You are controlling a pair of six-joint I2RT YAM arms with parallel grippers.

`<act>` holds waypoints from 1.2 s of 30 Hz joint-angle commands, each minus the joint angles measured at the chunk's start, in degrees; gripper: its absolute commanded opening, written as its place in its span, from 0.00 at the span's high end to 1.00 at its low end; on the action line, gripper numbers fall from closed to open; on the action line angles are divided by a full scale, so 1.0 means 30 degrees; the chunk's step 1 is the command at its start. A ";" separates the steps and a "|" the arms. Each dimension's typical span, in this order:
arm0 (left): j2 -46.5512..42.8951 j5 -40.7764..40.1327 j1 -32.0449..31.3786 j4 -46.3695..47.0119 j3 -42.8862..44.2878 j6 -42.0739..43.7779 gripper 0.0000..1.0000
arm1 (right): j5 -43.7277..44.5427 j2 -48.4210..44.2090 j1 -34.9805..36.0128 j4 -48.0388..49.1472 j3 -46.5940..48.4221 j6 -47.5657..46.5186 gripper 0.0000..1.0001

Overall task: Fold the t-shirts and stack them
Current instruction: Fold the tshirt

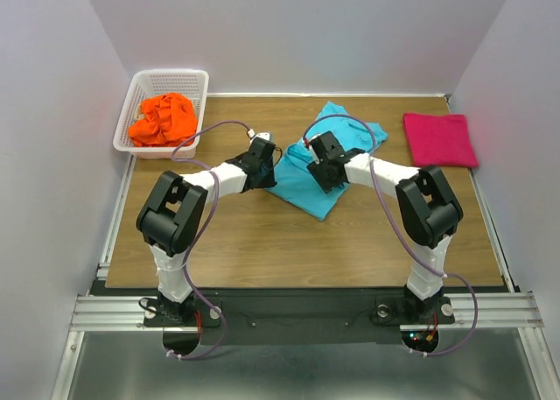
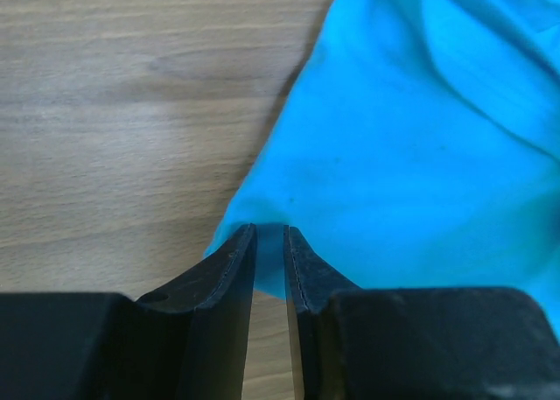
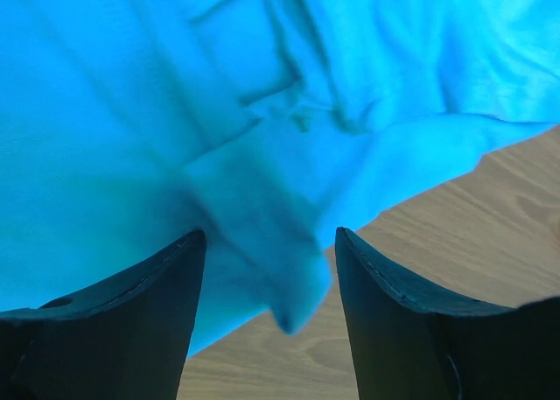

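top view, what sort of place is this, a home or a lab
Probably a robotics lab cell, not a home: a wooden table boxed in by white walls, left arm and right arm bolted to an aluminium rail, and a white basket holding an orange t-shirt.

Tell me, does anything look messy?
Yes. The blue shirt lies crumpled in the middle, and the orange shirt is bunched up in the basket. Only the pink shirt sits neatly folded.

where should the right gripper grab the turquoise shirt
The loose flap at the edge of the turquoise shirt, from above on the table side: it juts out alone, lined up between the open fingers of the right gripper.
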 commanded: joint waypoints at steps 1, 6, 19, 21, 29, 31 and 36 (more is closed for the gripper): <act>0.0320 -0.0920 0.0072 0.0382 -0.0517 0.0084 0.70 | 0.1086 -0.0255 -0.1618 0.0735 0.0803 0.0015 0.34; 0.0848 -0.0922 0.0043 0.0353 -0.0869 -0.0033 0.70 | 0.1818 -0.0373 -0.3233 0.0794 0.1503 0.1183 0.34; 0.0204 -0.1009 0.0043 0.0206 -0.1074 0.0289 0.70 | -0.6523 -0.1838 -0.2269 0.1672 0.3497 0.2415 0.39; 0.0204 -0.1009 0.0014 0.0148 -0.1162 0.0260 0.70 | -0.8022 -0.1344 -0.2210 0.1966 0.3878 0.3116 0.41; -0.0498 -0.1097 0.0014 -0.0028 -0.1778 -0.0033 0.70 | -1.2323 -0.2801 -0.1741 0.2024 0.0604 0.6487 0.57; -0.0528 -0.1244 0.0014 0.0001 -0.1632 0.0171 0.70 | -1.3118 -0.4002 -0.1565 0.2200 -0.1330 0.6987 0.62; -0.0235 -0.1361 0.0043 -0.0145 -0.1309 0.0348 0.70 | -1.5227 -0.5411 -0.1243 0.2756 -0.4350 0.7252 0.64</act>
